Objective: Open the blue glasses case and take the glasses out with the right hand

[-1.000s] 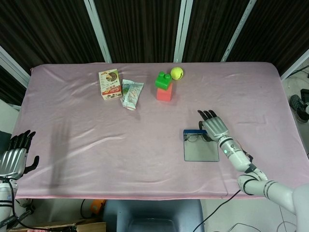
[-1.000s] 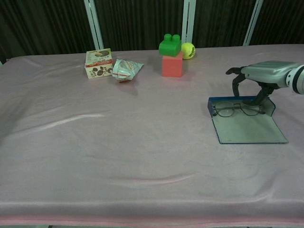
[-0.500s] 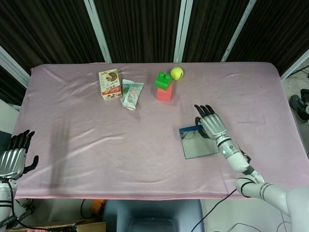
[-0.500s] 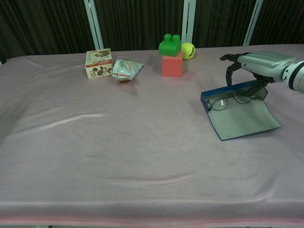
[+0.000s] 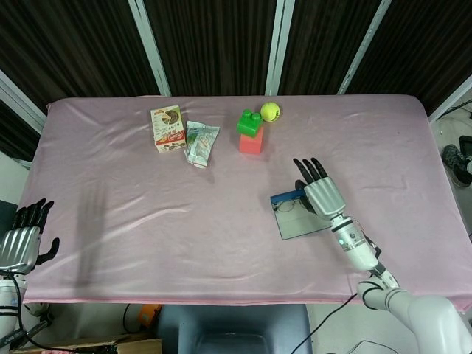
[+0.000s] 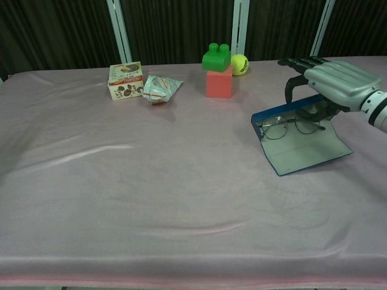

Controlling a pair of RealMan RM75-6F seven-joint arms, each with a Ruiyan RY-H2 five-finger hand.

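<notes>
Chest view shows the blue glasses case (image 6: 300,145) held open right of the table's middle, glasses (image 6: 289,126) inside, slid left and twisted since a moment ago, so nothing is out yet. The right hand (image 6: 327,83) grips its far edge. The left hand (image 5: 19,243), half cropped, holds nothing.

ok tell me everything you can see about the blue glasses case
The glasses case is open, held tilted over the pink tablecloth at the right of the table. It has a blue rim along its far edge and a flat, greyish, slightly see-through flap spread toward the near side, and it sits turned at an angle. A pair of thin wire-framed glasses lies inside along the blue edge. The right robot hand is over its far end, fingers gripping the blue rim.
</notes>
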